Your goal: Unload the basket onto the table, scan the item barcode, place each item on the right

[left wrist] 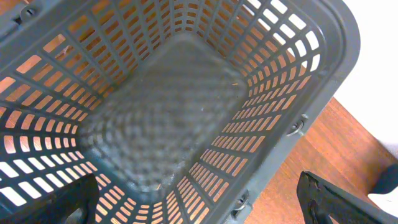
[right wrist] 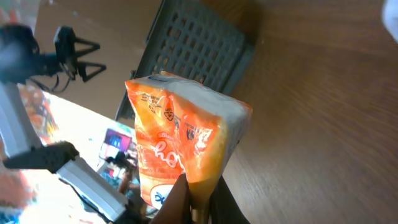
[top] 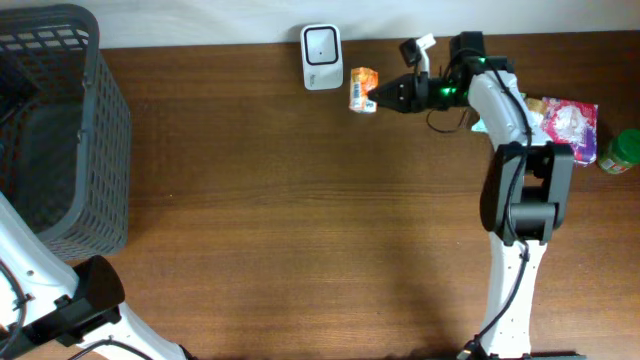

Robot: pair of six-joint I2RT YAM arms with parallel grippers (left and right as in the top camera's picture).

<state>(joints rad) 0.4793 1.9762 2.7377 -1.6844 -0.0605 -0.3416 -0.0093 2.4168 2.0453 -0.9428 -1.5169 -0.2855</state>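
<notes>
An orange snack packet (top: 362,89) with white ends is pinched at its edge by my right gripper (top: 378,97), which is shut on it at the far side of the table. The white barcode scanner (top: 321,43) stands just left of the packet, against the back wall. In the right wrist view the orange packet (right wrist: 183,140) fills the middle, its lower edge squeezed between my dark fingers (right wrist: 180,202). My left gripper (left wrist: 199,208) hangs open over the grey basket (left wrist: 168,106), with nothing between its fingertips (left wrist: 339,199). No barcode is readable from here.
The grey plastic basket (top: 60,120) takes up the far left of the table. Behind the right arm lie a pink-and-white packet (top: 568,122) and a green-lidded item (top: 622,152). The small black-and-white thing near the back edge is my right wrist camera.
</notes>
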